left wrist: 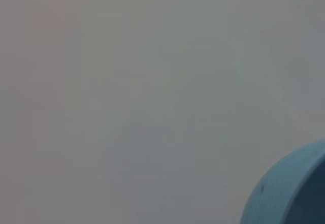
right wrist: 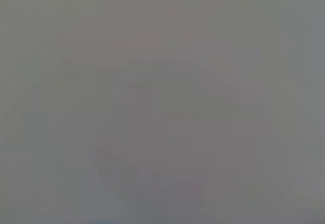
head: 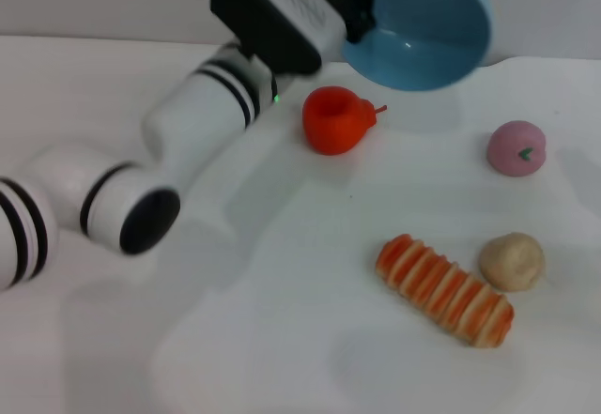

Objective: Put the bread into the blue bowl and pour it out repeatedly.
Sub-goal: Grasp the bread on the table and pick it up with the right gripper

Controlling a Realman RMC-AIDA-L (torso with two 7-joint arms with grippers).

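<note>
1. Your left arm reaches in from the left of the head view and up toward the far edge of the white worktop (head: 235, 339). Its left tool (head: 362, 20) sits at the rim of the round, smooth, light-blue plastic bowl (head: 427, 34).
2. The left tool is clamped on the blue bowl's rim and carries it raised above the worktop, tipped on its side so that the open mouth faces toward you. The inside you can see holds nothing.
3. In the left wrist view only a curved piece of the blue bowl (left wrist: 289, 193) shows in one corner, against a plain grey background.
4. The bread (head: 444, 289), an elongated oval loaf with ridged orange-and-cream stripes facing up, lies on the worktop at the near right, well apart from the bowl. It lies slantwise, with its far end pointing to the left.
5. A small round beige lump (head: 512, 261) sits just beside the bread's right side; you cannot tell whether the two touch.
6. A red-orange fruit with a short stem (head: 336, 119) rests on the worktop below the bowl's lower rim, near the left arm's wrist.
7. A pink round fruit with a small green mark (head: 516, 147) sits toward the right edge, away from the others.
8. The right tool does not appear in any view; the right wrist view shows only a featureless grey field.
</note>
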